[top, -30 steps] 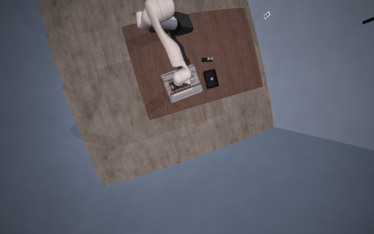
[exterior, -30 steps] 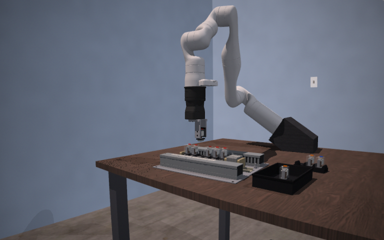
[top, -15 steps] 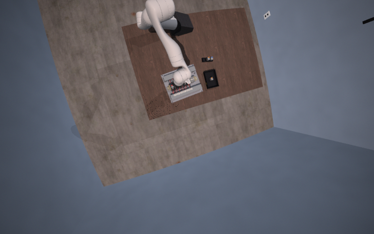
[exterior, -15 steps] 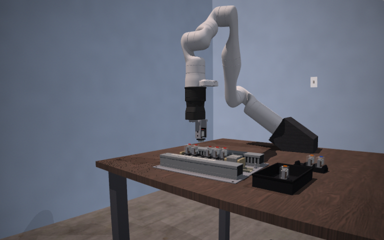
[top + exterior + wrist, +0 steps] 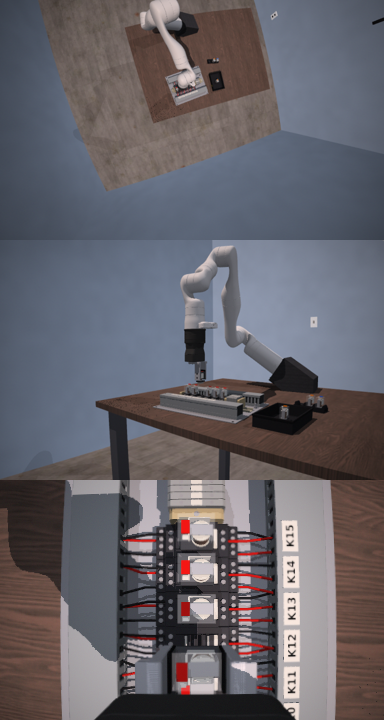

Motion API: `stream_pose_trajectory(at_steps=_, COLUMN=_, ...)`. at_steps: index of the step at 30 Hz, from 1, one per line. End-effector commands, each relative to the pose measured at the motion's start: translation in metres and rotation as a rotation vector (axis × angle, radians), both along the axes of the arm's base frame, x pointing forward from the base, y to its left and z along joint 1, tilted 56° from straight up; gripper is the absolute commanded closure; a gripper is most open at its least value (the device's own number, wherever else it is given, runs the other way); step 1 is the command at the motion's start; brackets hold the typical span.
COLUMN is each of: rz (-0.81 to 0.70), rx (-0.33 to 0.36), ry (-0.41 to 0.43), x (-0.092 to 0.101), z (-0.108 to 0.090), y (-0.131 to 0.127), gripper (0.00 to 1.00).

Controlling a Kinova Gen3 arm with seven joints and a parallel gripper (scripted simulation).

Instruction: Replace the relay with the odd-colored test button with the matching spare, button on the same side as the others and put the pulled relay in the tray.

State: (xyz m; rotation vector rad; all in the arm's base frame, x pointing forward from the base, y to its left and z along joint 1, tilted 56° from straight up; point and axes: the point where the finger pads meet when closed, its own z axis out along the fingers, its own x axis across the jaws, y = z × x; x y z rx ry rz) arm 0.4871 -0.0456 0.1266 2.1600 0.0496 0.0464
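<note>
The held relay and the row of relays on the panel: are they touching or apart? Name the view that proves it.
Apart: the exterior view shows the held relay above the relay row, with space between.

Workshop: relay panel (image 5: 191,99) (image 5: 198,411) (image 5: 295,505), wiring.

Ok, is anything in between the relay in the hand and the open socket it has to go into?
Nothing visible stands between the held relay and the open socket by the K12 label. Relays stand on either side of the gap, and the hand hides part of the socket.
</note>
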Motion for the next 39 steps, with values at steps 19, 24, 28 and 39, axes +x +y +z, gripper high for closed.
stream_pose_trajectory(at_steps=19, rz=0.0, rx=0.004, ry=-0.002, x=0.002, z=-0.007, y=-0.01, gripper=1.0)
stream_pose_trajectory(at_steps=24, rz=-0.001, rx=0.005, ry=-0.002, x=0.002, z=-0.01, y=-0.013, gripper=1.0)
stream_pose_trajectory(at_steps=28, rz=-0.001, rx=0.006, ry=-0.002, x=0.002, z=-0.011, y=-0.014, gripper=1.0)
stream_pose_trajectory(at_steps=39, rz=0.0, rx=0.005, ry=-0.002, x=0.002, z=-0.013, y=-0.017, gripper=1.0)
